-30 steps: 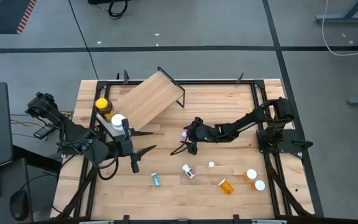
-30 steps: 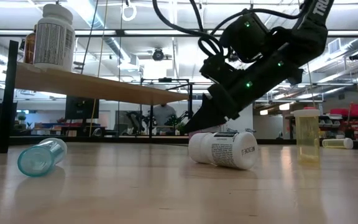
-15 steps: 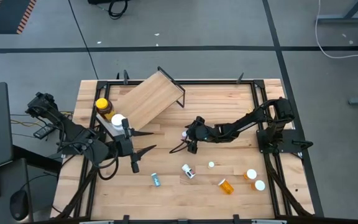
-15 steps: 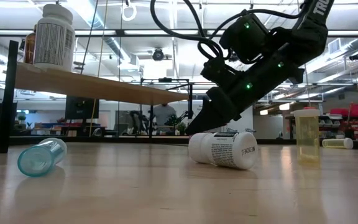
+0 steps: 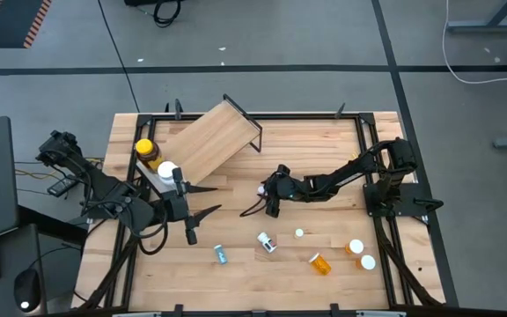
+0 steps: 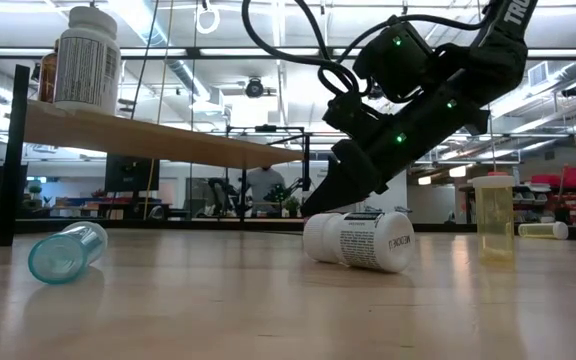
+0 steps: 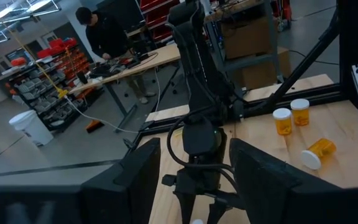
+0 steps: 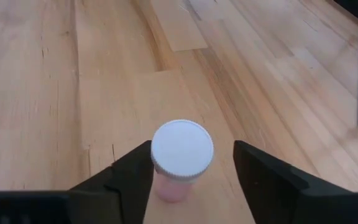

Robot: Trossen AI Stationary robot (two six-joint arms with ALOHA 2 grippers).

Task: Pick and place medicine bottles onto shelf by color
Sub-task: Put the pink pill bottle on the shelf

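Observation:
A small pink bottle with a white cap (image 8: 180,158) stands upright on the table near its middle (image 5: 261,188). My right gripper (image 8: 191,163) is low over it, slanting down from the table's right, open, with one finger on each side of the cap. My left gripper (image 5: 208,201) hangs open and empty at the table's left, pointing right. The shelf (image 5: 209,141) stands at the far left. On its left end stand an amber jar with a yellow lid (image 5: 147,151) and a white-capped bottle (image 5: 167,169). My right gripper has one finger (image 8: 132,171) right beside the cap's rim (image 8: 154,155); whether it touches, I cannot tell. The other finger (image 8: 257,171) stands apart from the cap. The bottle is upright on the table.
Loose on the near half of the table are a teal vial (image 5: 221,254), a white bottle on its side (image 5: 267,242), a small yellow vial with a white cap (image 5: 298,233), an orange vial lying down (image 5: 320,262) and two upright orange vials (image 5: 356,247). A person works in the room beyond (image 7: 104,31).

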